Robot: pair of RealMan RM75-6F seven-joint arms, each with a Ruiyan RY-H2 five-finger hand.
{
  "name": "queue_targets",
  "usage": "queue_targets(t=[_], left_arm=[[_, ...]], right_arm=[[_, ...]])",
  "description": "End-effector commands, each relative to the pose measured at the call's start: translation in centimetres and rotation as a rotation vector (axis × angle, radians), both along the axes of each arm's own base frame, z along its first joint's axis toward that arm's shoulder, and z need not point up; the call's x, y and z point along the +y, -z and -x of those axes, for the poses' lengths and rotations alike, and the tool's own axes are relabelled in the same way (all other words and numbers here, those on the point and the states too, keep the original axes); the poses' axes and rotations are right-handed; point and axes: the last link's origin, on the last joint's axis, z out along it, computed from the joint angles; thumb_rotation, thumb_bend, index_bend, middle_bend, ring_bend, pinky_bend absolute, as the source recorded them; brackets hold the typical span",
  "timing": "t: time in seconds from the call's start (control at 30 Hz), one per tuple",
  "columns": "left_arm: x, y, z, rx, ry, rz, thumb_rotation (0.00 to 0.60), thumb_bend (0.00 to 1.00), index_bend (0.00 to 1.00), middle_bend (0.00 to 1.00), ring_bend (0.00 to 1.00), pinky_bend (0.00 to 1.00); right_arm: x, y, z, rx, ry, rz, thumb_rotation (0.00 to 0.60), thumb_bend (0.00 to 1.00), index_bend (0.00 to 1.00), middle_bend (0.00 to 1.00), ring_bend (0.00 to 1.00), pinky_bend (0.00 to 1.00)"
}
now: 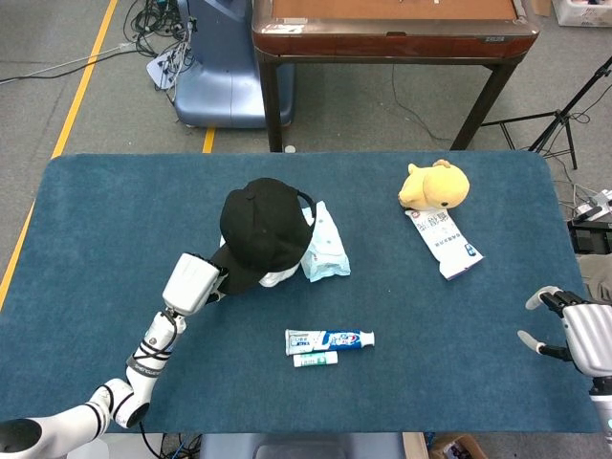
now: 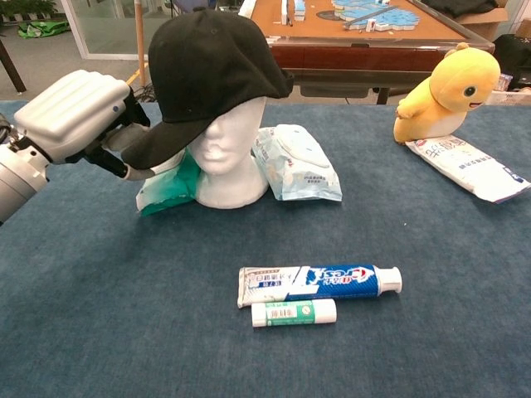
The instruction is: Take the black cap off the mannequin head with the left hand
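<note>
Two tubes lie nearest, at six o'clock on the table (image 2: 75, 332): a toothpaste (image 2: 319, 283) and, just in front of it, a smaller tube (image 2: 294, 313). Further back, at about ten o'clock from them, the left hand (image 2: 79, 116) is at the brim of the cap (image 2: 211, 66), its fingers (image 2: 124, 139) reaching above and below the brim edge; whether they actually pinch it cannot be told from either view. The cap sits on the head (image 2: 226, 157), brim tilted down toward nine o'clock. A green pack (image 2: 170, 186) leans against the head's base on that side, and a wipes pack (image 2: 297, 164) lies touching it at three o'clock. The right hand (image 1: 574, 330) hangs well apart at the table's four o'clock corner, fingers spread, holding nothing. Farthest, at one o'clock, a yellow toy (image 2: 440, 91) rests on a white pouch (image 2: 469, 168). The likely risk is a pull on the brim alone: if the crown grips the foam, the light head could tip or drag with it and shove the packs. A shallow hold could also let the brim slip free.
</note>
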Motion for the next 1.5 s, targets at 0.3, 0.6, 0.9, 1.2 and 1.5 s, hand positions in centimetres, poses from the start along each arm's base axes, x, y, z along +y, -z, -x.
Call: queue_targets(t=[0.3,0.6,0.9,1.2,1.5], left_arm=[[-0.2,-1.2,0.4,-0.019,-0.013,-0.039,0.600,0.00,0.98,1.00,0.96,0.94],[-0.5,-2.4,1.3,-0.038,-0.030,-0.072,0.600,0.00,0.97,1.00,0.95,0.93],[-0.9,-3.2,1.8,-0.078,-0.015,-0.099,0.600,0.00,0.88,1.00,0.87,0.91],[-1.0,-3.1,1.8,-0.122,0.009,-0.100,0.600,0.00,0.66,0.89,0.72,0.81],[-1.0,-3.0,1.7,-0.153,0.035,-0.095,0.600,0.00,0.49,0.62,0.62,0.80]], right_arm=[[-0.1,0.2,0.0,0.004,0.001,-0.005,0.600,0.16,0.48,0.43,0.46,0.65],[-0.1,0.3,0.0,0.009,0.002,-0.009,0.600,0.16,0.48,0.43,0.46,0.65],[-0.2,0.6,-0.1,0.016,0.003,-0.016,0.600,0.16,0.48,0.43,0.46,0.65],[-0.3,0.6,-0.1,0.016,0.005,-0.016,0.600,0.16,0.48,0.43,0.46,0.65],[-0.3,0.6,0.0,0.015,0.006,-0.016,0.600,0.16,0.48,0.43,0.46,0.65]])
